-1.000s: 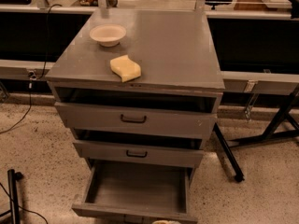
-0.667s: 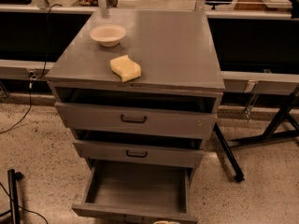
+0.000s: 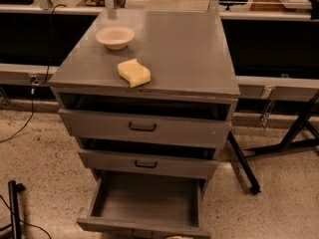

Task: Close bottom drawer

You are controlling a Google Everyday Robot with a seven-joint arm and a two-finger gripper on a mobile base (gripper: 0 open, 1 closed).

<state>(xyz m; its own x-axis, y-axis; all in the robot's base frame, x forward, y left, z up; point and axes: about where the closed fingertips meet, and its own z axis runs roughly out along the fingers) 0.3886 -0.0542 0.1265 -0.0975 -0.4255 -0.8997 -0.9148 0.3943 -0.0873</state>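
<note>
The bottom drawer (image 3: 144,203) of the grey metal cabinet (image 3: 199,59) is pulled far out and its inside is bare. Its front panel (image 3: 124,227) lies at the lower edge of the view, and its handle is cut off there. The middle drawer (image 3: 147,164) and the top drawer (image 3: 144,127) each stand slightly out, with dark pull handles. Of my gripper, only a small pale sliver (image 3: 178,237) shows at the bottom edge, just in front of the bottom drawer's front panel.
A white bowl (image 3: 115,36) and a yellow sponge (image 3: 133,72) lie on the cabinet top. Black table legs (image 3: 244,163) stand to the right, a black stand (image 3: 14,208) and a cable at the lower left. Long tables run behind. The floor is speckled.
</note>
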